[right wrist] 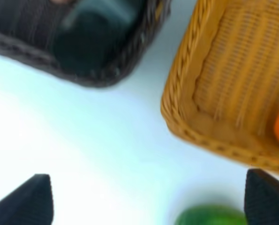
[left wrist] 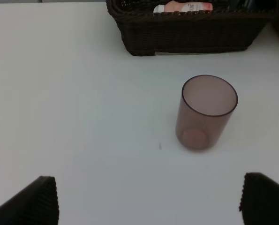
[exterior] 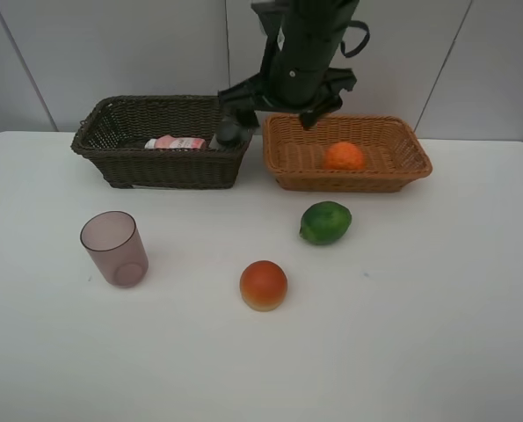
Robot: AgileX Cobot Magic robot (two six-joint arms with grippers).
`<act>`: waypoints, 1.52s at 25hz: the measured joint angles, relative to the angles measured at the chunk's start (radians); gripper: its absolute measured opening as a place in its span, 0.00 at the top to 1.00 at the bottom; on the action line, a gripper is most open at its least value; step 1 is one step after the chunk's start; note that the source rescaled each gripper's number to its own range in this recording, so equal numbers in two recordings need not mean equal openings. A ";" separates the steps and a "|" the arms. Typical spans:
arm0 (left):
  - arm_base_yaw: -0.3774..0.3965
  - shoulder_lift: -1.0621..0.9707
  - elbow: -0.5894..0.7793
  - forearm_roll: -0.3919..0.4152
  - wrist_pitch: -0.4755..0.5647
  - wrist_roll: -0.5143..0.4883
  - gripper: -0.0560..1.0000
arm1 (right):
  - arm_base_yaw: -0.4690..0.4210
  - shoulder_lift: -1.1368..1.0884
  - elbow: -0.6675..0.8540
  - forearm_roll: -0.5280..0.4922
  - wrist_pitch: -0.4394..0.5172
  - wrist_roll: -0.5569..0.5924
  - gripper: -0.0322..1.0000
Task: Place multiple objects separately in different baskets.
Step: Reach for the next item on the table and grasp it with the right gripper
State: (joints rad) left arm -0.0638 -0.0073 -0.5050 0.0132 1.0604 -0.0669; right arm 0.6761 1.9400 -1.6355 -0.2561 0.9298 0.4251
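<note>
Item one, white table (exterior: pixel 437 334): it carries everything listed below.

Item two, dark brown basket (exterior: pixel 120 165), taken as reference: it stands at the far side of the table.

Item three, tan basket (exterior: pixel 358 183): it is just beside the dark brown basket on its right in the high view, with a narrow strip of table between the two.

Item four, my right arm (exterior: pixel 307 48): it hangs above the gap at the dark brown basket's right end. My right gripper (right wrist: pixel 151 201) has its fingers spread wide with nothing between them.

Item five, my left gripper (left wrist: pixel 151 201): it is spread fully and empty, and sits well in front of the dark brown basket.

Item six, mauve cup (exterior: pixel 114 249): it stands upright on the table in front of the dark brown basket's left end, apart from it.

Item seven, green fruit (exterior: pixel 325 222): it is on the table in front of and to the right of the dark brown basket.

Item eight, red-orange fruit (exterior: pixel 264 285): it is on the table further forward from the dark brown basket than the green fruit.

Item nine, orange (exterior: pixel 344 156): it is outside the dark brown basket, inside the tan one.

Item ten, pink bottle (exterior: pixel 177 142): it lies on its side inside the dark brown basket.

Item eleven, dark grey bottle (exterior: pixel 230 134): it appears to be inside the dark brown basket at its right end. The wrist view is too blurred to confirm its pose.
</note>
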 joint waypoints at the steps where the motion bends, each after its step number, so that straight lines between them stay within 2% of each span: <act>1: 0.000 0.000 0.000 0.000 0.000 0.000 0.00 | -0.010 -0.028 0.066 0.016 -0.040 0.001 0.17; 5: 0.000 0.000 0.000 0.000 0.000 0.000 0.00 | -0.049 -0.114 0.278 0.054 -0.187 0.059 0.16; 8: 0.000 0.000 0.000 0.000 0.000 0.000 0.00 | -0.082 -0.143 0.383 0.066 -0.242 0.147 0.10; 11: 0.000 0.000 0.000 0.000 0.000 0.000 0.00 | -0.108 -0.144 0.443 0.067 -0.258 0.229 0.04; 18: 0.000 0.000 0.000 0.000 0.000 0.000 0.00 | -0.119 -0.136 0.475 0.032 -0.349 0.445 0.02; 22: 0.000 0.000 0.000 0.000 0.000 0.000 0.00 | -0.119 -0.097 0.476 0.016 -0.362 0.542 0.02; 29: 0.000 0.000 0.000 0.000 0.000 0.000 0.00 | -0.119 -0.050 0.478 0.007 -0.311 0.574 0.02; 38: 0.000 0.000 0.000 0.000 0.000 0.000 0.00 | -0.131 -0.031 0.478 -0.050 -0.334 0.666 0.02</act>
State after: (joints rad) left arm -0.0638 -0.0073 -0.5050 0.0132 1.0604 -0.0669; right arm 0.5451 1.9092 -1.1579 -0.3056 0.5958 1.0911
